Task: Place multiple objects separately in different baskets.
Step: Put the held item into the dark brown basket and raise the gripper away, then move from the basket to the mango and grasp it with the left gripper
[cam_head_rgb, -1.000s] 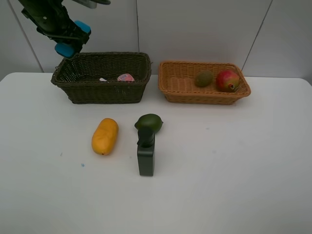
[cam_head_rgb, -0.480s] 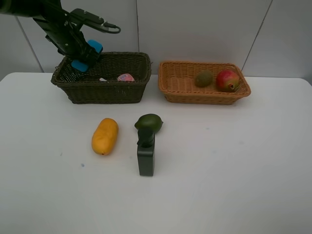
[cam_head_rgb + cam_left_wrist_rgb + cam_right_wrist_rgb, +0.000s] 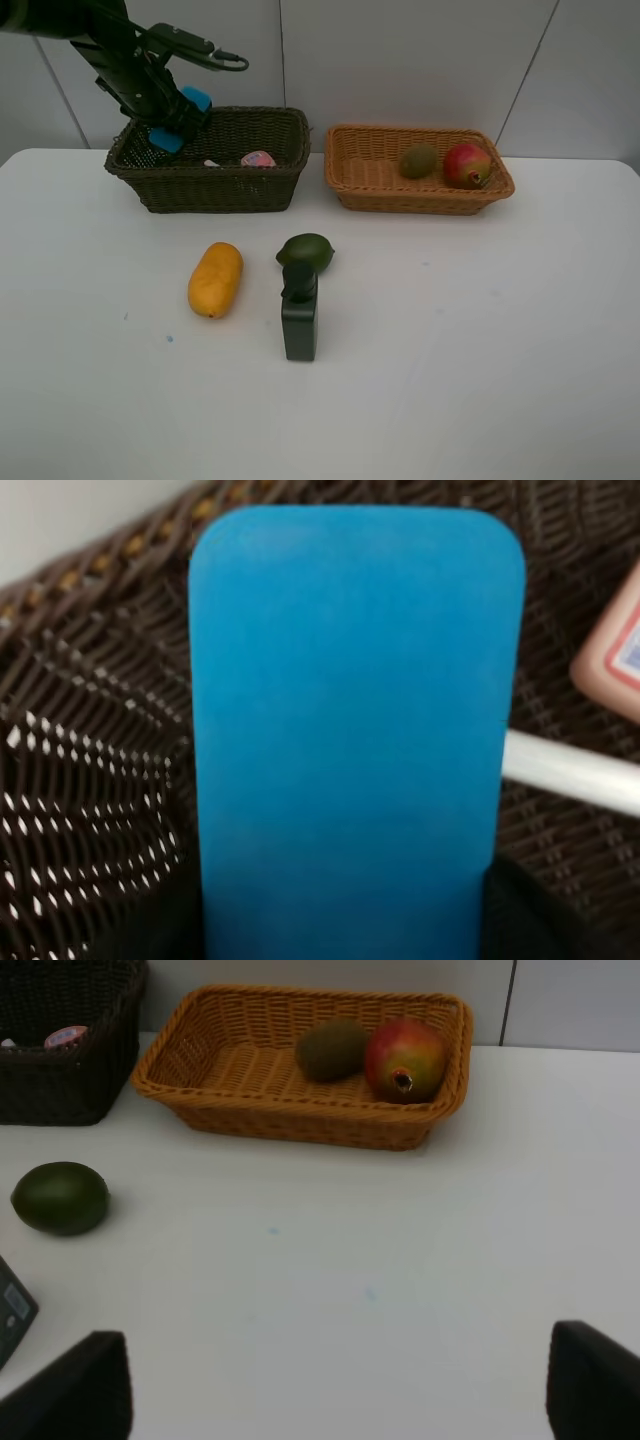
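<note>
We see the left fingers [image 3: 176,113] closed on the blue eraser [image 3: 355,730], holding it over the inside of the dark basket [image 3: 210,192] at its left rear corner. In that basket lie a pink bottle [image 3: 258,159] and a white marker [image 3: 570,770]. The tan basket [image 3: 360,192], just right of the dark basket, holds a kiwi [image 3: 419,160] and a pomegranate [image 3: 467,165]. In front of the dark basket, on the worktop [image 3: 480,330], are a mango [image 3: 215,279], an avocado [image 3: 305,251] and a green bottle [image 3: 299,322]. The right fingers [image 3: 80,1390] stand wide apart, empty.
</note>
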